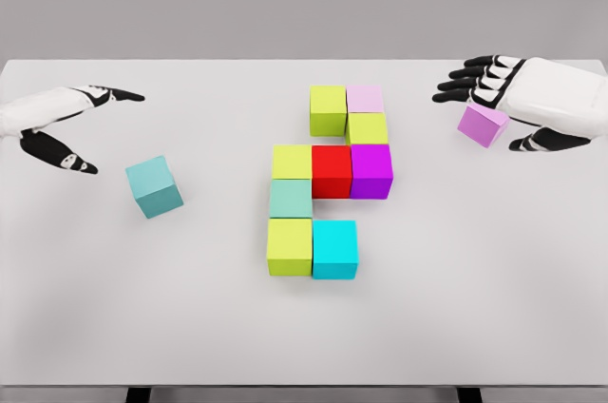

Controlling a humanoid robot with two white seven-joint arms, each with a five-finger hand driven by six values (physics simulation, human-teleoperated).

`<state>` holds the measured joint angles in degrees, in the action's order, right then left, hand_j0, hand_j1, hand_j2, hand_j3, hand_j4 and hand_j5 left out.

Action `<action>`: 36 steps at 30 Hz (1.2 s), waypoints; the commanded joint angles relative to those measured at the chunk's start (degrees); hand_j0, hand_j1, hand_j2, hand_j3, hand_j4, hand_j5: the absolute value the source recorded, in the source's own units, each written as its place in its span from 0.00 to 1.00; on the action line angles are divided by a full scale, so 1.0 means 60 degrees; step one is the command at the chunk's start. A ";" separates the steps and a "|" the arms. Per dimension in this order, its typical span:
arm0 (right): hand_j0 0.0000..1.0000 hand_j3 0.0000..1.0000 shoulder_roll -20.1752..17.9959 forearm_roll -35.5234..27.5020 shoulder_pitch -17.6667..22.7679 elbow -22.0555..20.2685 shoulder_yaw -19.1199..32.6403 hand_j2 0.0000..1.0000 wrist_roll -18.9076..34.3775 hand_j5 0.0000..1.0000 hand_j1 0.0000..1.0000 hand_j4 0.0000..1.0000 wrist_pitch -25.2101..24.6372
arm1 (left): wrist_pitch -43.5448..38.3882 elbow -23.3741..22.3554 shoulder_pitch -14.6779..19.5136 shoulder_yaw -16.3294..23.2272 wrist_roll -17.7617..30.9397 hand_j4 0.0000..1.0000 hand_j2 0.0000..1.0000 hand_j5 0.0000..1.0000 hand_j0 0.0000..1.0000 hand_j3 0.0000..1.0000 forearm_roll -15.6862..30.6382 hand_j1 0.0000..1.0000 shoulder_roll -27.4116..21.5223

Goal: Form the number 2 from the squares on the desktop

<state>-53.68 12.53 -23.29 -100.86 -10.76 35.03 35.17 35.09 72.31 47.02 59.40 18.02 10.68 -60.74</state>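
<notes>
Nine cubes (313,184) joined; two cubes (154,186) loose.

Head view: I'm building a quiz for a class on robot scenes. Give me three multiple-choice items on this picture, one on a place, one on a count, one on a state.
1. Where is the loose teal cube?
A. left of the cluster
B. on the red cube
C. in the left hand

2. How many cubes touch in the central cluster?
A. five
B. nine
C. twelve

3. What is the right hand doing?
A. resting flat
B. pointing upward
C. hovering open near a lilac cube

Key: 1 A, it sits apart near the left hand. 2 B, nine joined cubes show. 3 C, its fingers and thumb are not closed on the cube.
</notes>
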 commanded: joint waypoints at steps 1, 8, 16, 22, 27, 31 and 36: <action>1.00 1.00 -0.0061 -0.0052 0.0000 -0.0006 -0.0022 1.00 -0.0005 1.00 1.00 1.00 -0.0029 | -0.0015 0.0033 0.0000 0.0017 0.0000 1.00 1.00 1.00 1.00 1.00 0.0124 1.00 0.0001; 1.00 1.00 -0.0442 -0.0111 -0.0894 0.0286 -0.0960 1.00 -0.0005 1.00 1.00 1.00 -0.0029 | -0.0015 0.0822 0.0014 0.1218 0.0014 1.00 1.00 1.00 1.00 1.00 0.2029 1.00 -0.0350; 1.00 1.00 -0.0516 0.0021 -0.1333 0.1342 -0.1633 1.00 -0.0005 1.00 1.00 1.00 -0.0029 | -0.5906 0.4793 0.0307 0.1174 -0.0834 1.00 1.00 1.00 1.00 1.00 0.3874 1.00 -0.0805; 1.00 1.00 0.0158 0.0841 -0.3252 0.3187 -0.3772 1.00 -0.0005 1.00 1.00 1.00 -0.0029 | -0.7547 0.4793 0.0483 0.1086 -0.1582 1.00 1.00 1.00 1.00 1.00 0.3933 1.00 -0.0820; 1.00 1.00 0.0334 0.1017 -0.3721 0.3597 -0.4299 1.00 -0.0005 1.00 1.00 1.00 -0.0029 | -0.8016 0.4808 0.0439 0.1145 -0.1641 1.00 1.00 1.00 1.00 1.00 0.3948 1.00 -0.0732; 1.00 1.00 0.0495 0.1207 -0.3941 0.4081 -0.4475 1.00 -0.0005 1.00 1.00 1.00 -0.0029 | -0.8016 0.4808 0.0395 0.1628 -0.2665 1.00 1.00 1.00 1.00 1.00 0.3933 1.00 -0.0688; 1.00 1.00 0.0715 0.1222 -0.4146 0.4755 -0.4505 1.00 -0.0005 1.00 1.00 1.00 -0.0029 | -0.7797 0.4808 0.0381 0.1994 -0.3194 1.00 1.00 1.00 1.00 1.00 0.3933 1.00 -0.0673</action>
<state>-49.94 20.00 -48.25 -74.04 -37.61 35.03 35.15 -12.24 101.14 49.31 70.39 0.02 34.33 -64.80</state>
